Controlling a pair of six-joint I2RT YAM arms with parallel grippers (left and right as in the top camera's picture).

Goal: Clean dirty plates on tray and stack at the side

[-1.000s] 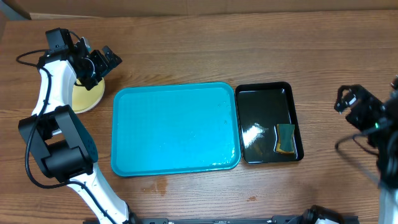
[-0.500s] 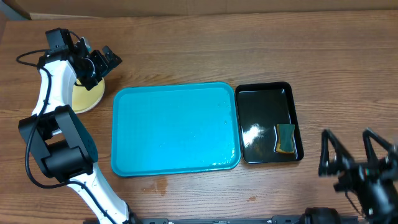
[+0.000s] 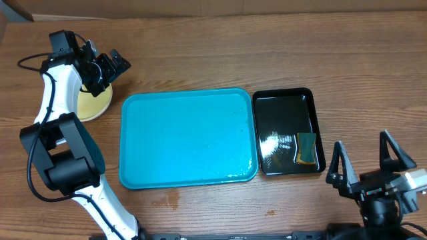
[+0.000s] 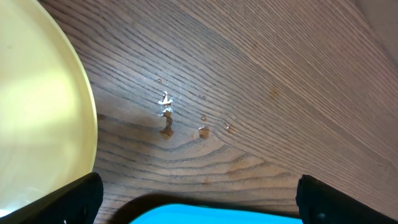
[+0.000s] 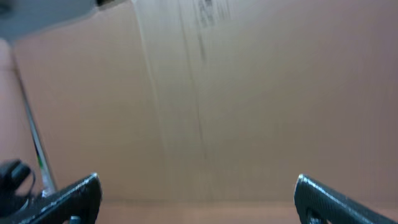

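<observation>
While left gripper (image 3: 110,70) gapes above plates (image 3: 93,107), likely stacked, right gripper (image 3: 362,148) gapes.

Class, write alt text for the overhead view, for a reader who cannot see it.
An empty turquoise tray lies in the middle, with a black tray holding a sponge to its right. The left gripper hovers open over a pale yellow plate at far left; the right gripper is open at front right.
</observation>
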